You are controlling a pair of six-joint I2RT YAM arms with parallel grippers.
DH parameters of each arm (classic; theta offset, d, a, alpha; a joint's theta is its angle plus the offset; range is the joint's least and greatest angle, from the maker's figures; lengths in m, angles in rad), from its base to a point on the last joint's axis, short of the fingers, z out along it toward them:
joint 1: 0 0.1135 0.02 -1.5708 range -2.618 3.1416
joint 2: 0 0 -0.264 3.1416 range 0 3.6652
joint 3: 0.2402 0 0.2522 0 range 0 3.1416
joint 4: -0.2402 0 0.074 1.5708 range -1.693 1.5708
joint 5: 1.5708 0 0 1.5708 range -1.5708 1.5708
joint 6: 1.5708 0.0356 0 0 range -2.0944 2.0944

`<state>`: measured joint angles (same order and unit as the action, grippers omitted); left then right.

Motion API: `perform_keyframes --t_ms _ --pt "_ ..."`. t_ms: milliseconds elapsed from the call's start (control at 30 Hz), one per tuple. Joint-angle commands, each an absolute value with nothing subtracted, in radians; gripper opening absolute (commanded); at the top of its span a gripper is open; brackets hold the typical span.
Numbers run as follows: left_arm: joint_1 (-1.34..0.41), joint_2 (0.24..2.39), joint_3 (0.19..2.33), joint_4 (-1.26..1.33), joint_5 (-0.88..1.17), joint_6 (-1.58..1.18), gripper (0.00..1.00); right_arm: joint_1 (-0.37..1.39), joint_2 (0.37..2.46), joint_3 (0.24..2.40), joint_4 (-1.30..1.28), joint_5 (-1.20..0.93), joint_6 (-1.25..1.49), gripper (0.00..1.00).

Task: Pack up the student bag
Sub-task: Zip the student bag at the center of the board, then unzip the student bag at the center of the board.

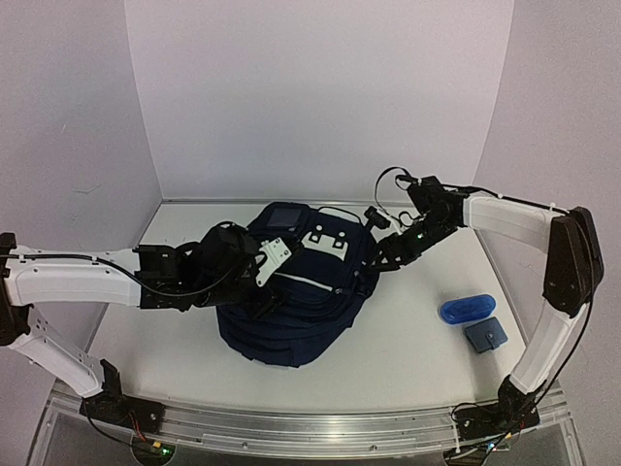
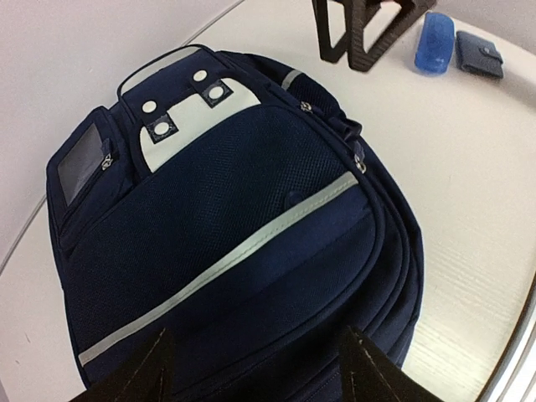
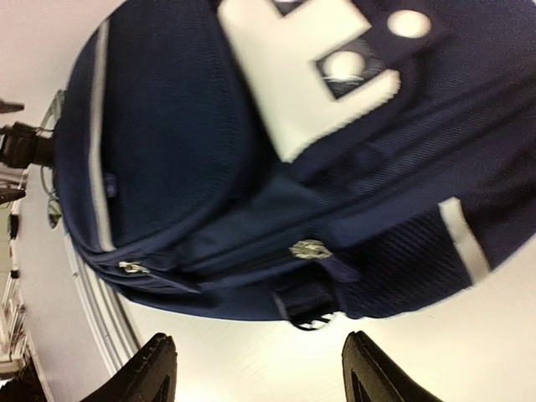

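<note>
Navy fabric: in the top view the student bag (image 1: pixel 291 316) lies mid-table (image 1: pixel 408 354), with the left gripper (image 1: pixel 264 282) over its left side and the right gripper (image 1: pixel 383 254) at its right edge; bare surface runs rightward to a blue pouch (image 1: pixel 468 308) and a dark wallet (image 1: pixel 485 335). The left wrist view shows that gripper's fingers (image 2: pixel 142 377) spread and empty above the bag's end away from its handle. The right wrist view shows the other gripper released too, its fingers (image 3: pixel 151 368) parted over bare table just off the bag's side edge.
</note>
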<state>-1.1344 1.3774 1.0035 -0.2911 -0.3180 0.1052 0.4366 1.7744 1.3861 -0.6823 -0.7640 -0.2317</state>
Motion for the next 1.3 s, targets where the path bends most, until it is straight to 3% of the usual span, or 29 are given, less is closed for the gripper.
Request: perform_keyframes --t_ms 0,300,667,767,833,1067,1267 --pt "-1.104 1.356 1.058 -0.267 -0.257 -0.025 0.70 0.516 1.722 1.389 -0.692 -0.819 -0.316 0.67" --pt "-1.052 1.379 1.090 -0.368 -0.203 -0.041 0.75 0.634 1.773 1.401 -0.690 -0.689 -0.550 0.68" --pt "-1.049 1.399 1.021 -0.331 -0.235 0.010 0.75 0.705 1.816 1.359 -0.635 -0.612 -0.538 0.53" --pt "-1.049 1.390 0.989 -0.292 -0.216 0.054 0.75 0.718 1.812 1.336 -0.609 -0.581 -0.525 0.44" --pt "-1.049 1.391 0.985 -0.281 -0.212 0.063 0.73 0.724 1.807 1.330 -0.596 -0.574 -0.505 0.31" --pt "-1.054 1.441 0.961 -0.263 -0.212 0.108 0.69 0.735 1.770 1.316 -0.582 -0.551 -0.445 0.01" --pt "-1.063 1.456 0.947 -0.234 -0.215 0.135 0.63 0.743 1.729 1.307 -0.571 -0.568 -0.356 0.00"
